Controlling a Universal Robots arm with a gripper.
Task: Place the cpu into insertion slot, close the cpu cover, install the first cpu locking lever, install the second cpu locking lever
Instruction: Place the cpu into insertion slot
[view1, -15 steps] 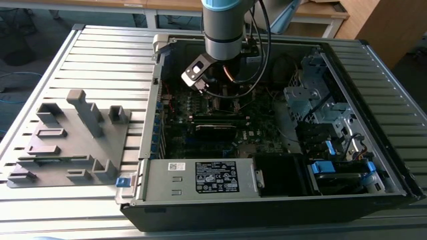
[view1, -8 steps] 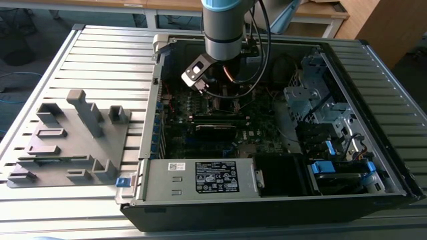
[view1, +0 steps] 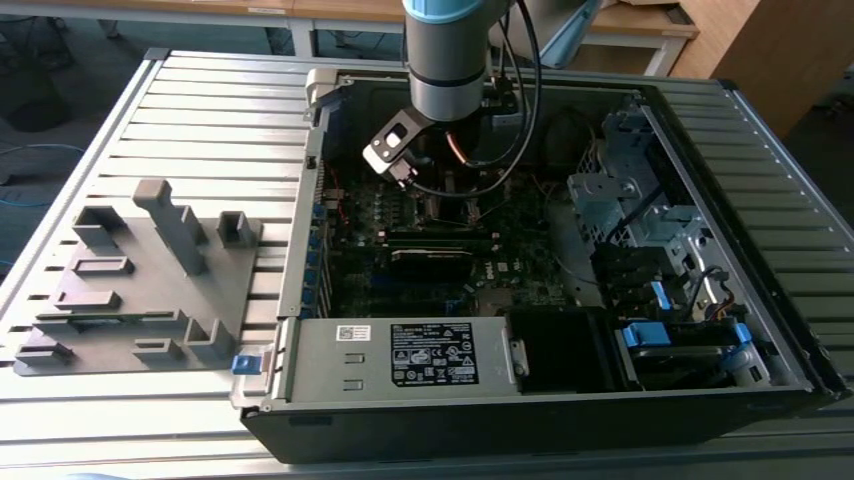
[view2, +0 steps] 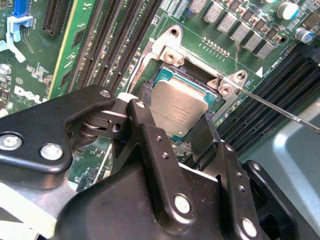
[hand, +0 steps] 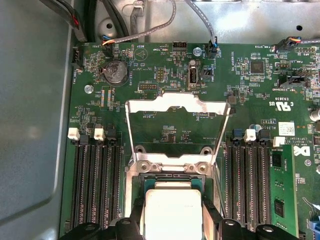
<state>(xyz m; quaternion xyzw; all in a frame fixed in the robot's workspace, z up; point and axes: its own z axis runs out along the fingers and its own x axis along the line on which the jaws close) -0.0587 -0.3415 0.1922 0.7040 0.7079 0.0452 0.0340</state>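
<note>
The cpu (view2: 181, 100) is a silver-topped square chip between the black fingers (view2: 145, 130) of my gripper (view2: 172, 114), which is shut on it. It sits low over the insertion slot (view2: 196, 75), a black socket with a silvery rim, and I cannot tell whether it touches. In the first wrist view the cpu (hand: 172, 205) lies between the fingertips of the gripper (hand: 172, 224), just past the slot's hinge edge (hand: 170, 165). The cpu cover (hand: 176, 102), a silvery window frame, is swung open and back from the slot. A thin metal lever (view2: 280, 107) sticks out beside the socket.
The arm (view1: 454, 70) reaches down into an open computer case (view1: 747, 330). Long black memory slots (hand: 95, 185) flank the socket on both sides. A grey power supply box (view1: 400, 355) sits at the case's near side. A grey fixture tray (view1: 147, 280) lies at the exterior view's left.
</note>
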